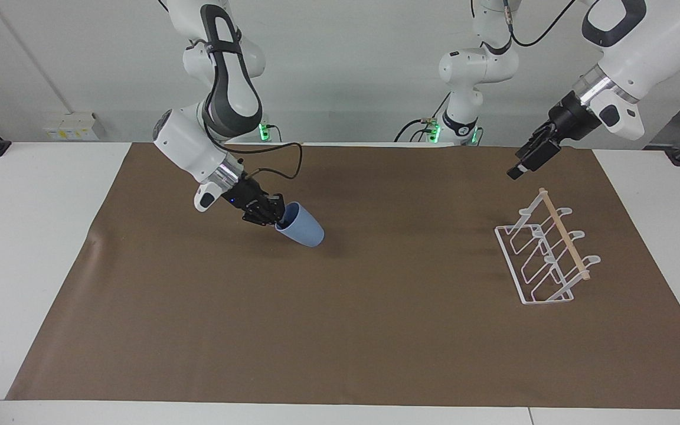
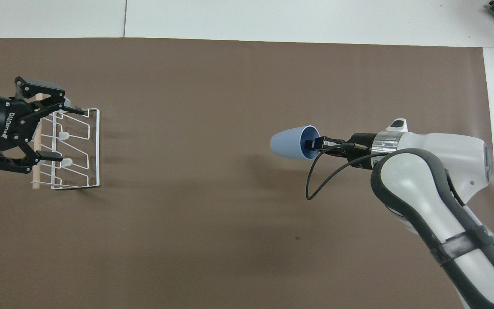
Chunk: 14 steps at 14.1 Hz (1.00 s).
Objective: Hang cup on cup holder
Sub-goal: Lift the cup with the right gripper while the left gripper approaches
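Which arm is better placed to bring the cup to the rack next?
The right: the right gripper is shut on the cup, held tilted. The left gripper hangs open over the cup holder, holding nothing.

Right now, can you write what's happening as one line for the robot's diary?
right gripper: shut on cup rim, cup tipped, in air | left gripper: open, over cup holder | cup holder: no cup yet

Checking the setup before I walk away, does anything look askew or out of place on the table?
Nothing stands out. The cup is tipped on its side only because the right gripper holds it by the rim above the brown mat. The cup holder stands upright, with the open left gripper over it.
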{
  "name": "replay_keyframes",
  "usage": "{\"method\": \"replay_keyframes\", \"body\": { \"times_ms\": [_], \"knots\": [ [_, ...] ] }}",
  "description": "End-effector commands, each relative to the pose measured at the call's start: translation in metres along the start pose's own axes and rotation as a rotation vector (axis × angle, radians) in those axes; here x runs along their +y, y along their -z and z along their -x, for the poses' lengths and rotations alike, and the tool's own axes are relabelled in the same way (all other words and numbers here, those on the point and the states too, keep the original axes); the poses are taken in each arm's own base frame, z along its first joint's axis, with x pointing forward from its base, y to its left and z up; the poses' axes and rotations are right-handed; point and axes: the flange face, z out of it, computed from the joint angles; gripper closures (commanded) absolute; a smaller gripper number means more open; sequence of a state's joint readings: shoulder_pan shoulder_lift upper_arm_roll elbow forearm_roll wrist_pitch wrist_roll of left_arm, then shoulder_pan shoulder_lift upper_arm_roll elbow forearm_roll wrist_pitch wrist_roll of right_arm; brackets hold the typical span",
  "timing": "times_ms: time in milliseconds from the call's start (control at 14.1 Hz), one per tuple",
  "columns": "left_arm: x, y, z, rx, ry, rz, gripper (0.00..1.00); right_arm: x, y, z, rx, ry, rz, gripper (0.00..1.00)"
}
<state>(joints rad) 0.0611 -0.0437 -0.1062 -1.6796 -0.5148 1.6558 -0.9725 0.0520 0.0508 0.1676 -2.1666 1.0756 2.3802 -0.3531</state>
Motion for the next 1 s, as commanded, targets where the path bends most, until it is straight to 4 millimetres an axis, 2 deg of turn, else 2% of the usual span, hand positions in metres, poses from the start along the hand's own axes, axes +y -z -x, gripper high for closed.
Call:
{"method": "replay_keyframes", "body": {
  "times_ms": [0, 213, 498, 711, 925],
  "knots": [
    [-0.023, -0.017, 0.008, -0.081, 0.126, 0.072, 0.00, -0.017, -0.010, 0.002, 0.048, 0.005, -0.130, 1.00],
    [-0.032, -0.039, 0.019, -0.141, 0.168, 0.147, 0.00, -0.046, -0.022, 0.013, 0.081, 0.001, -0.265, 1.00],
    [-0.018, -0.077, 0.054, -0.184, 0.126, 0.145, 0.00, -0.082, -0.048, 0.041, 0.058, 0.010, -0.365, 1.00],
    [-0.013, -0.108, 0.071, -0.197, 0.147, 0.173, 0.00, -0.107, -0.057, 0.054, 0.063, -0.027, -0.453, 1.00],
    [-0.010, -0.118, 0.083, -0.198, 0.212, 0.169, 0.00, -0.129, -0.065, 0.067, 0.077, -0.098, -0.526, 1.00]
  ]
}}
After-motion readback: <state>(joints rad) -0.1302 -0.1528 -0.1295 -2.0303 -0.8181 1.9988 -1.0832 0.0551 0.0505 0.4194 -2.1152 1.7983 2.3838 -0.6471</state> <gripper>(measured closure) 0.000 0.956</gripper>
